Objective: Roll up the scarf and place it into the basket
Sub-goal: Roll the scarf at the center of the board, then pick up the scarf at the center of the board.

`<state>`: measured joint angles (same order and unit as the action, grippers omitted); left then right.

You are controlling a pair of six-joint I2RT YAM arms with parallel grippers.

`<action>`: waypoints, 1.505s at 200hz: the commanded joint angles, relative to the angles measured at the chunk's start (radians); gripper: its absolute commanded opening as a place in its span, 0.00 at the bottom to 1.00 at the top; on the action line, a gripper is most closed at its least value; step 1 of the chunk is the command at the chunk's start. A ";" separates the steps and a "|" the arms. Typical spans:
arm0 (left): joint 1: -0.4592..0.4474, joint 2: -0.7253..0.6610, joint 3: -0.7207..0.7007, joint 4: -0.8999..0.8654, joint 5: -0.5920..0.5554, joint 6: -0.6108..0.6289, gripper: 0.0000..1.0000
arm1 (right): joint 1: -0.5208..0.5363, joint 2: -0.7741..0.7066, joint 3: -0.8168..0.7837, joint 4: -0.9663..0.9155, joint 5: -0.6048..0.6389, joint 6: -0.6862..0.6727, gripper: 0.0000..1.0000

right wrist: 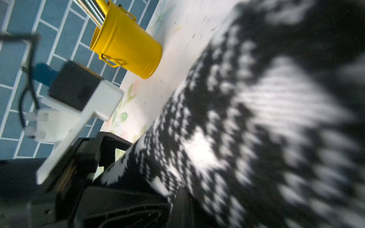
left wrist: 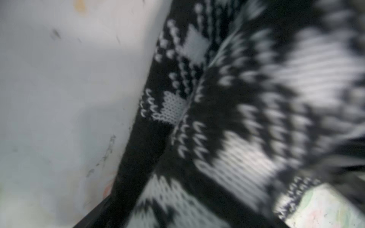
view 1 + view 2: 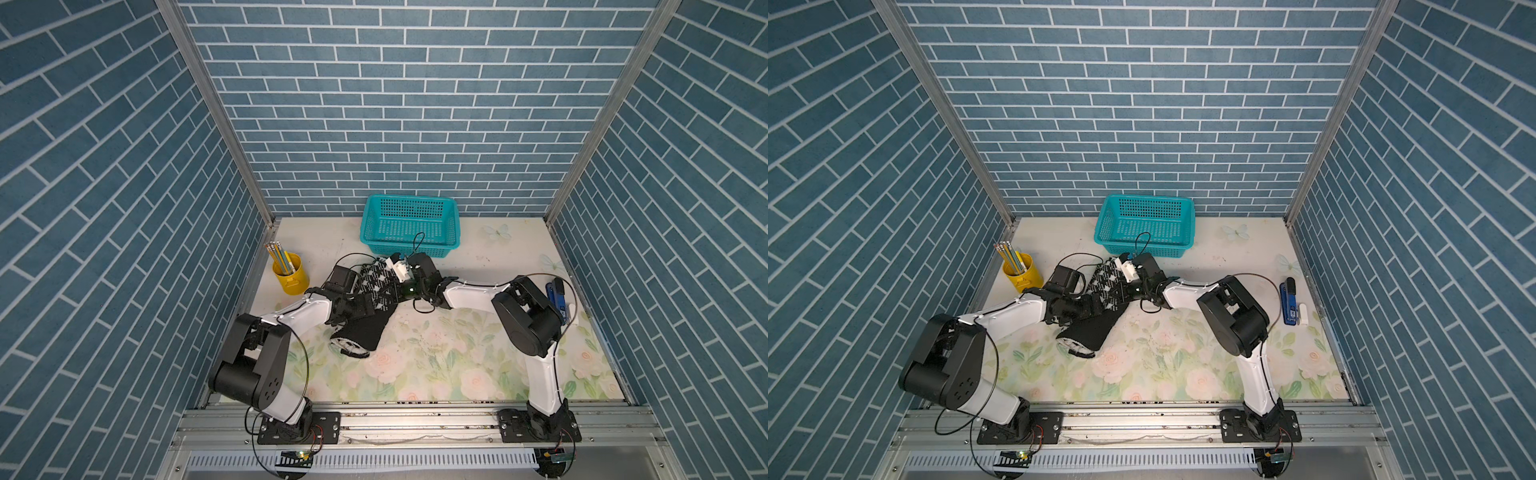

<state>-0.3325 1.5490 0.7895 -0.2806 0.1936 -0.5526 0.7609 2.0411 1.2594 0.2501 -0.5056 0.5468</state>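
The black-and-white knitted scarf (image 3: pixel 376 286) (image 3: pixel 1106 286) lies mid-table in front of the teal basket (image 3: pixel 365 224) (image 3: pixel 1105 222). Its patterned part is raised between the two arms, and its black part trails toward a small rolled end (image 3: pixel 349 349). My right gripper (image 3: pixel 397 291) (image 1: pixel 181 193) is shut on the scarf's patterned edge (image 1: pixel 256 118). My left gripper (image 3: pixel 361 309) sits over the scarf's middle with its jaws wide, and cloth (image 2: pixel 256 118) fills its wrist view. The basket holds nothing.
A yellow pencil cup (image 3: pixel 291 274) (image 1: pixel 128 43) stands by the left wall. A blue stapler (image 3: pixel 557 301) lies by the right wall, behind the right arm's elbow. Brick-pattern walls close three sides.
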 commanded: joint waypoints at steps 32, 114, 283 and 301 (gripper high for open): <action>0.015 0.072 -0.082 0.005 -0.055 -0.048 0.96 | -0.060 -0.159 -0.095 -0.007 0.032 0.019 0.42; 0.099 0.063 -0.207 0.102 -0.007 -0.096 0.95 | -0.019 -0.088 -0.272 0.245 -0.123 0.204 0.99; 0.045 0.006 -0.455 0.351 0.042 -0.182 0.92 | 0.078 0.438 0.299 0.161 -0.230 0.380 0.99; 0.040 0.004 -0.456 0.357 0.039 -0.185 0.92 | 0.089 0.455 0.341 0.115 -0.240 0.355 0.96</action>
<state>-0.2638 1.4807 0.4248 0.4095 0.2073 -0.7238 0.8139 2.4123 1.5745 0.5365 -0.7517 0.9512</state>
